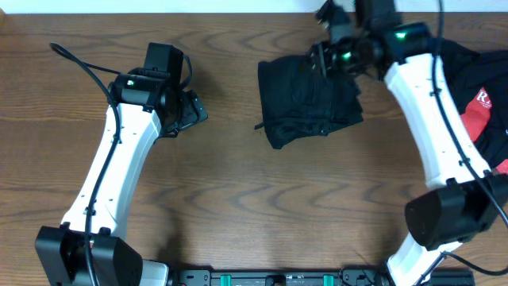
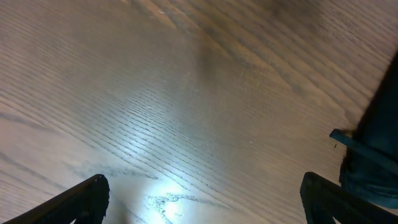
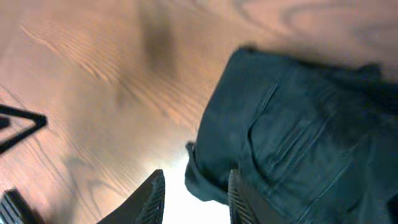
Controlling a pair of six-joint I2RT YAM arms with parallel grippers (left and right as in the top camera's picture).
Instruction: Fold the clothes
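Two robot arms work over a brown wood-grain counter (image 1: 262, 206), seen from above and from a camera on each wrist. A folded dark garment (image 1: 309, 99) lies on the counter right of centre towards the far edge, bunched into a rough square with a thin strap or tag poking out at its left side.

The right fingers (image 1: 327, 54) hang over the garment's far edge. In the right wrist view they stand a narrow gap apart, with the garment's near corner and a bright patch of counter showing below the gap; nothing is pinched between them. Pocket seams and stitching run across the cloth in that view.

The left fingers (image 1: 190, 111) are over bare wood, well apart from the garment and pointing towards it. The left wrist view shows them spread wide, one at each lower corner of the picture, holding nothing, with glare on the counter between them and a dark edge of cloth at the right border.

A heap of clothes (image 1: 476, 79), black with a red-and-white printed patch, sits at the counter's right edge, partly behind the right arm (image 1: 429, 119). A black cable (image 1: 71, 57) loops off the left arm (image 1: 119, 167).
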